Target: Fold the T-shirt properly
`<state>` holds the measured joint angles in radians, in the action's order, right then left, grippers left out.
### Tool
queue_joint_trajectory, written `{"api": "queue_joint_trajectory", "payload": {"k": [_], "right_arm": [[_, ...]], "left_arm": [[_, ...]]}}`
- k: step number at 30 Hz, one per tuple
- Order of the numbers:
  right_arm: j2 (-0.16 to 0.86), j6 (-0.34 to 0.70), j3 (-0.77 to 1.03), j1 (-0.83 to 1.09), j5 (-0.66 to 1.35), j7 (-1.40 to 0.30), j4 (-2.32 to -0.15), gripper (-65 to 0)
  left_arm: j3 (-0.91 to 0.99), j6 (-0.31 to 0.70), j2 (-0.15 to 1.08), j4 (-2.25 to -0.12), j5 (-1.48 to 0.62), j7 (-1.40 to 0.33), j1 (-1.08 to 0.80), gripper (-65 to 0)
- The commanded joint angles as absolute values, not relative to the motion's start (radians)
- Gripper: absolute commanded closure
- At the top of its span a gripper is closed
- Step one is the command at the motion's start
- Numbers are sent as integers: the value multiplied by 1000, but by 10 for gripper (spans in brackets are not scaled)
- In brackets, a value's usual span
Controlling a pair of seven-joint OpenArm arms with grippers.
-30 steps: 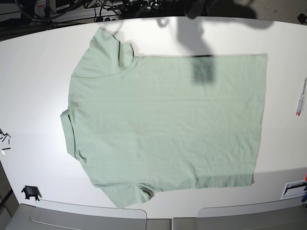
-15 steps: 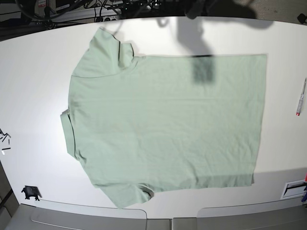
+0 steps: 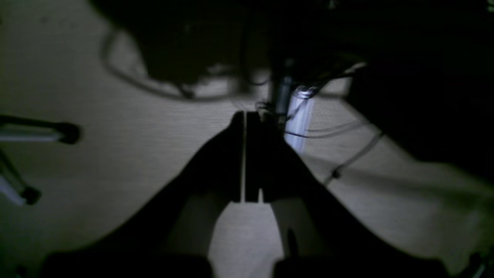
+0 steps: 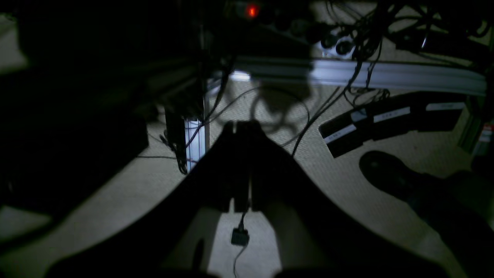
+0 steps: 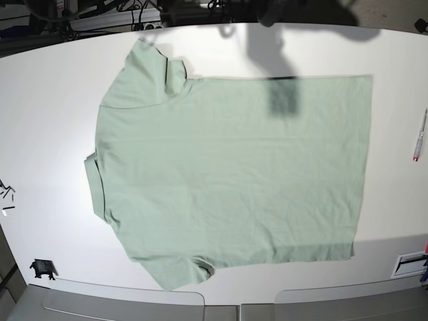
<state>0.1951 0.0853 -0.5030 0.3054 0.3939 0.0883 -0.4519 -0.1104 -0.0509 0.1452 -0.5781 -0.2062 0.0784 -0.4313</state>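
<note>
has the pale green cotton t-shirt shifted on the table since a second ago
No. The pale green cotton T-shirt lies where it did, its hem equally far from the pen near the white table edge.

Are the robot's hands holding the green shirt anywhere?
No. Both the left gripper and right gripper have their jaws shut on nothing, off the table. The T-shirt lies flat, untouched.
</note>
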Motion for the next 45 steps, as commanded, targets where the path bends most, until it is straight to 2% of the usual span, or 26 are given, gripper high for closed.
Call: {"api": "queue_joint_trajectory", "payload": {"k": [1, 7, 13, 18, 23, 27, 32, 36, 41, 45], "right_arm": [[215, 89, -502, 339, 395, 105, -492, 0], [316, 89, -466, 572, 392, 101, -791, 0], [384, 95, -276, 860, 396, 62, -1168, 0], [396, 196, -87, 1068, 397, -2, -1533, 0], [396, 315, 79, 1203, 480, -48, -1873, 0], [395, 335, 181, 1219, 571, -77, -2048, 0], [387, 336, 274, 1172, 661, -92, -2112, 0], [331, 333, 335, 1091, 720, -138, -2082, 0], [252, 333, 392, 962, 797, -144, -1962, 0], [192, 331, 437, 868, 796, -139, -1869, 0]], "left_arm": [[-111, -52, 162, -617, -205, 85, -471, 0], [-111, -52, 266, -904, -217, 70, -688, 0], [-111, -52, 405, -1245, -271, 67, -924, 0], [-92, -52, 500, -1524, -272, 66, -1089, 0], [9, -47, 505, -1785, -317, 20, -1219, 0], [97, 45, 505, -1951, -401, -48, -1268, 0], [219, 304, 505, -2056, -561, -59, -1271, 0], [311, 507, 493, -2062, -664, -60, -1230, 0], [367, 527, 418, -2062, -655, -72, -1179, 0], [374, 526, 376, -2062, -656, -151, -1157, 0]]}}
